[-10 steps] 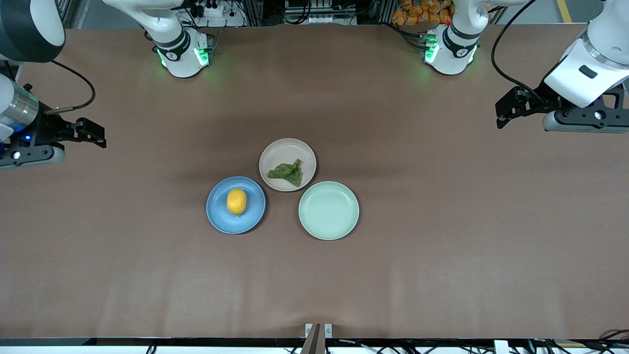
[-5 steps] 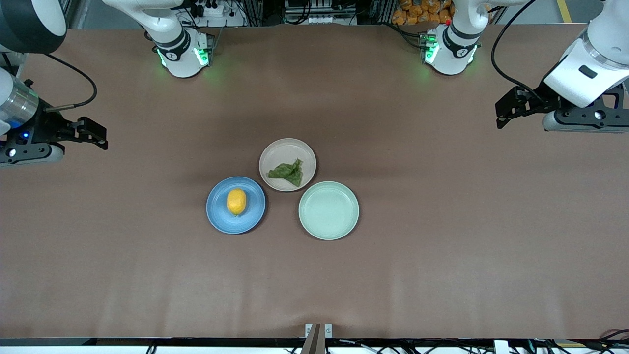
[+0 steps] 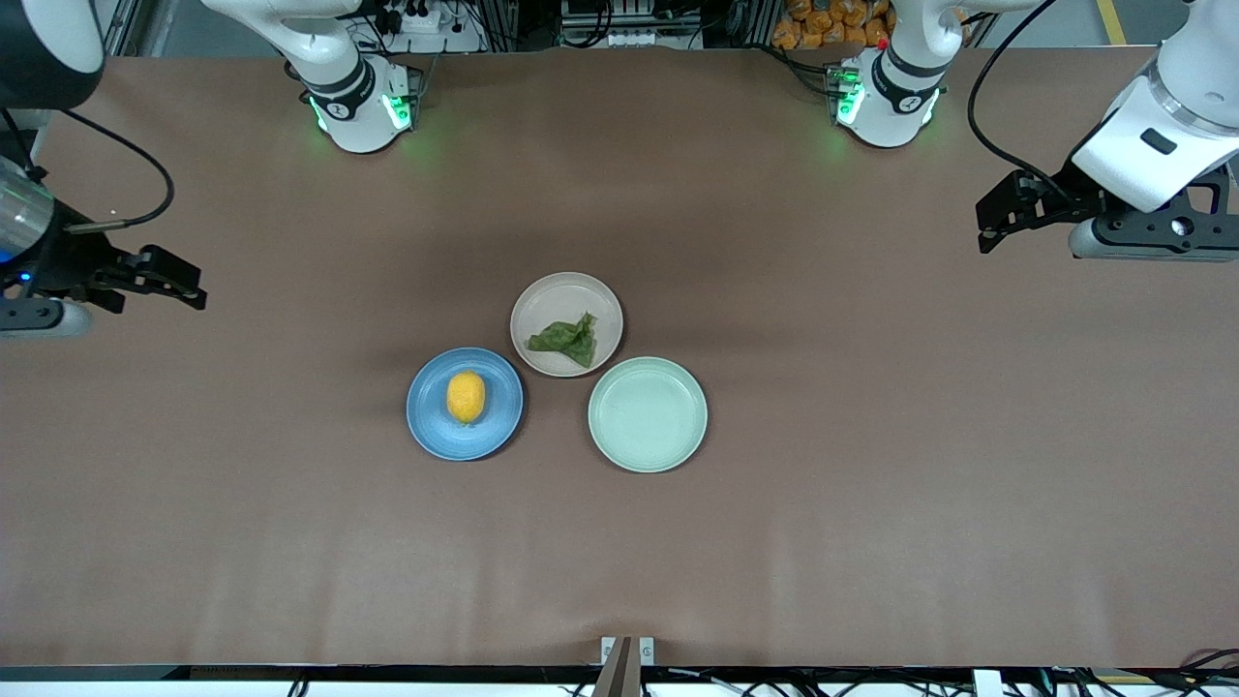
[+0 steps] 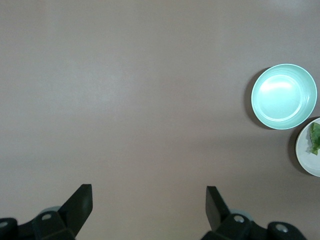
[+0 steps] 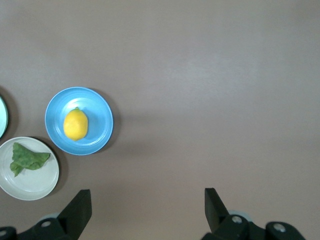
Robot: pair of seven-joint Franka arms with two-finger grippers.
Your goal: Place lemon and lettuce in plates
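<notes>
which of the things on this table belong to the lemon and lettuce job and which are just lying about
Part of the job:
lemon, in the blue plate
lettuce leaf, in the beige plate

Just lying about:
mint-green plate, nothing in it

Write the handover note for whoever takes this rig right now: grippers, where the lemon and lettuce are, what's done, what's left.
Left gripper: open, empty, over bare table at the left arm's end.
Right gripper: open, empty, over bare table at the right arm's end.
Small oval yellow lemon: on the round blue plate.
Wrinkly dark green lettuce leaf: on the round beige-pink plate.
Pale mint-green plate: holds nothing.
Done: both items plated.
Left: nothing visible.
</notes>
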